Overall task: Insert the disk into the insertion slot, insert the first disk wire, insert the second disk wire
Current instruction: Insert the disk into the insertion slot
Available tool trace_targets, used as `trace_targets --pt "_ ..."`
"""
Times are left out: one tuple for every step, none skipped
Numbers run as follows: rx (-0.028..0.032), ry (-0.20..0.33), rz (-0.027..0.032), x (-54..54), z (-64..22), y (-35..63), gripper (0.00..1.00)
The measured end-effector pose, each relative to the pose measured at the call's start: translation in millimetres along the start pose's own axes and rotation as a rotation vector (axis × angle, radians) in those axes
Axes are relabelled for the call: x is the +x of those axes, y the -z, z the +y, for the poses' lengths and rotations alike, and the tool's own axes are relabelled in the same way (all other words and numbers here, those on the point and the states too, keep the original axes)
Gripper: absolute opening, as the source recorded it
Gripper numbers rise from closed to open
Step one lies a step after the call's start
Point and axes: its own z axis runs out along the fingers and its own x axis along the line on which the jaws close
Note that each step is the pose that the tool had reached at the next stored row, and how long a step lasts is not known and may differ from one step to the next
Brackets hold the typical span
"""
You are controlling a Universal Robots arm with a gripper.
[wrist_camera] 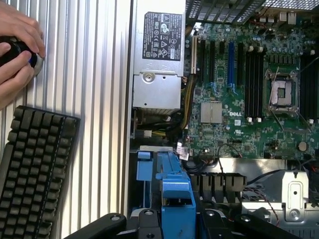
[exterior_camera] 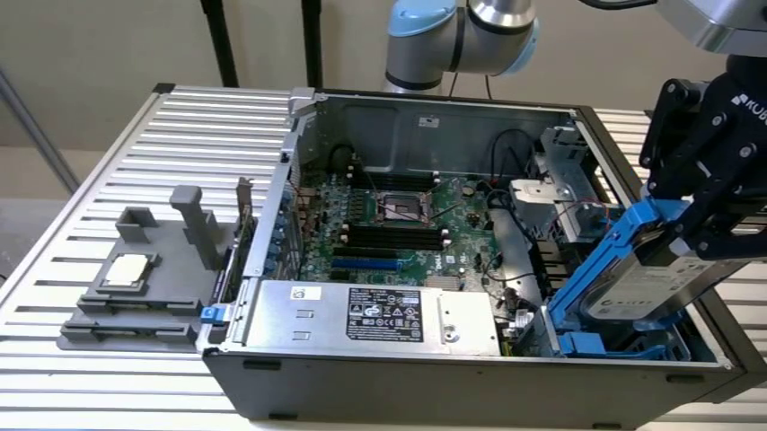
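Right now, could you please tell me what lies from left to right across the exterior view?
Grey plastic fixture → silver power supply box with black label → silver-grey hard drive in blue carrier frame.

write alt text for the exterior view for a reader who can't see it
A robot arm's black gripper holds the disk, tilted in its blue carrier, with its lower end at the insertion slot in the near corner of an open computer case, on the exterior view's right. A silver power supply and motherboard sit inside the case.
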Motion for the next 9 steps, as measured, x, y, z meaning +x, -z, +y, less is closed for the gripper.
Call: trace_targets --pt "-0.0001 0.001 -0.0011 0.0 -0.1 -0.4 0.32" --pt "-0.0001 0.001 -0.0022 0.1 -0.2 -0.8 0.32" --pt "-0.0002 0.002 -0.0030 0.1 -0.3 -1.0 0.32" --pt "-0.0003 0.002 -0.0036 0.1 -0.4 -1.2 0.32" --pt "-0.0003 0.003 -0.0045 0.1 -0.4 -1.7 0.32" --pt "-0.0003 0.004 -0.0054 0.2 -0.5 -2.1 0.32" --pt "-0.0004 0.004 -0.0062 0.2 -0.6 -2.5 0.32" --pt "-0.0004 0.005 -0.0066 0.2 -0.8 -2.7 0.32" --pt "-0.0005 0.006 -0.0073 0.3 -0.9 -3.1 0.32"
